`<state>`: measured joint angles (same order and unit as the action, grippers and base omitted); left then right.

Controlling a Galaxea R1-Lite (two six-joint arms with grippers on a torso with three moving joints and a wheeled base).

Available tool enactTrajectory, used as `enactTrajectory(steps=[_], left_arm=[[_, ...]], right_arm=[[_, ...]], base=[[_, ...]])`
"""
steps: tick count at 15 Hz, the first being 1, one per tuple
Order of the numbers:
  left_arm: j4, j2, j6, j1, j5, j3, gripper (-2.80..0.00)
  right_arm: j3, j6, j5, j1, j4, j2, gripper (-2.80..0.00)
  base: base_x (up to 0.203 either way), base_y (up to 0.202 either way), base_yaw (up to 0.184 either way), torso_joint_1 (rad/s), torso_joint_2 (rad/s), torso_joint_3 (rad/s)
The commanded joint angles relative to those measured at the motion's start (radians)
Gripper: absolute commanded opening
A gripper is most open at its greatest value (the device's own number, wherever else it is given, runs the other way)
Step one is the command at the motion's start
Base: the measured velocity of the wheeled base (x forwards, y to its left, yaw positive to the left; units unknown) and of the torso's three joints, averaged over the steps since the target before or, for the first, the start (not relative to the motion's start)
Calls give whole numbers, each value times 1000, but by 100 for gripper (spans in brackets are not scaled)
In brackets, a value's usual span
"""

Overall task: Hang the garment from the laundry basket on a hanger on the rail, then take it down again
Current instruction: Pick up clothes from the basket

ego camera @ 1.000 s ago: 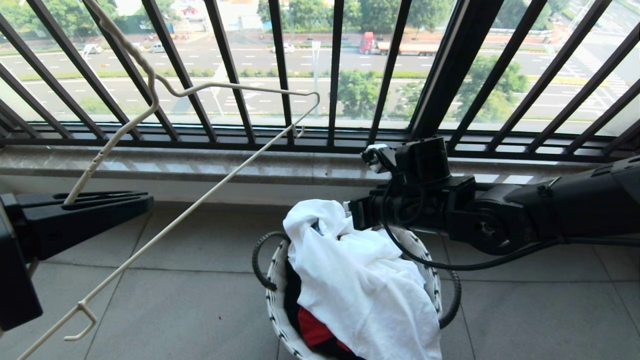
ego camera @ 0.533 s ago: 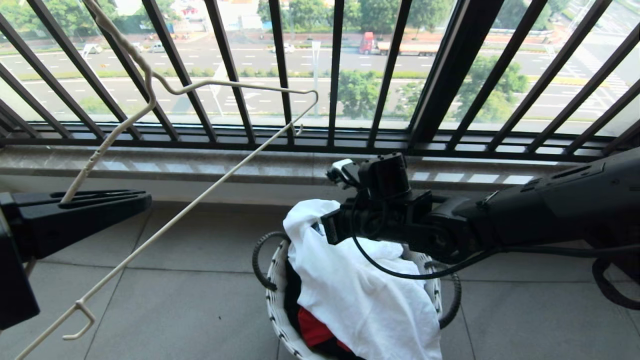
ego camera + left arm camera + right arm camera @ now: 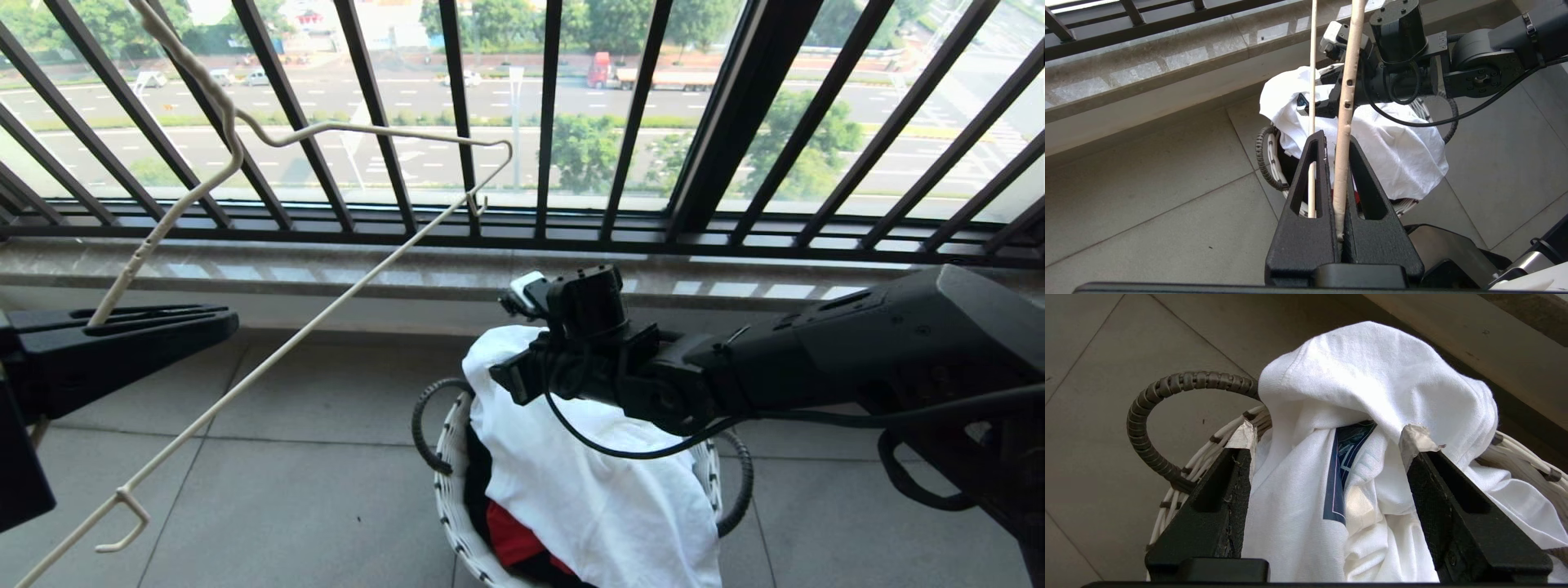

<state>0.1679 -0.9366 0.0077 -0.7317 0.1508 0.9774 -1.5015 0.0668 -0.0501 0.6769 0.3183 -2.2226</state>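
The garment (image 3: 588, 490), a white T-shirt with a dark blue graphic, is heaped in the laundry basket (image 3: 447, 482) on the floor. My right gripper (image 3: 506, 380) hangs open over the heap. In the right wrist view a raised fold of the garment (image 3: 1372, 375) sits between its spread fingers (image 3: 1331, 437), above the basket rim (image 3: 1523, 461). At the left, my left gripper (image 3: 220, 322) is shut on the thin cream hanger (image 3: 326, 324), which slants up toward the window. The left wrist view shows the hanger (image 3: 1345, 114) clamped between the fingers (image 3: 1337, 141). The rail is out of view.
Black window bars (image 3: 457, 114) and a stone sill (image 3: 326, 273) run across behind the basket. A red garment (image 3: 510, 535) lies under the white one. A dark corded handle (image 3: 420, 425) loops off the basket's left side. Grey floor tiles (image 3: 286, 457) surround it.
My right arm has swung left and down over the basket, and its jaws have opened from shut. The hanger has barely moved; the left gripper keeps its grip.
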Motion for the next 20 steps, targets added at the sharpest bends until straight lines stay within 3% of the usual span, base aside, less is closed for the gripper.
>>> enactTrajectory(steps=[1,6,17,18,20], left_arm=[[1,-1,0,0,1,-2,-280],[1,9,0,0,3,0,-280],[1,9,0,0,3,0,-280],[1,9,0,0,3,0,-280],[1,9,0,0,3,0,-280]], right_arm=[[7,6,-48,17,-2,-14,0],[2,118,-108,24,50,-65,0],[-115,174,-158,5,73,-159,0],[-140,175,-160,-1,73,-171,-280],[-181,181,-161,-9,69,-191,-280]], base=[[0,0,0,0,0,0],[0,0,0,0,0,0],[0,0,0,0,0,0],[0,0,0,0,0,0],[0,0,0,0,0,0]])
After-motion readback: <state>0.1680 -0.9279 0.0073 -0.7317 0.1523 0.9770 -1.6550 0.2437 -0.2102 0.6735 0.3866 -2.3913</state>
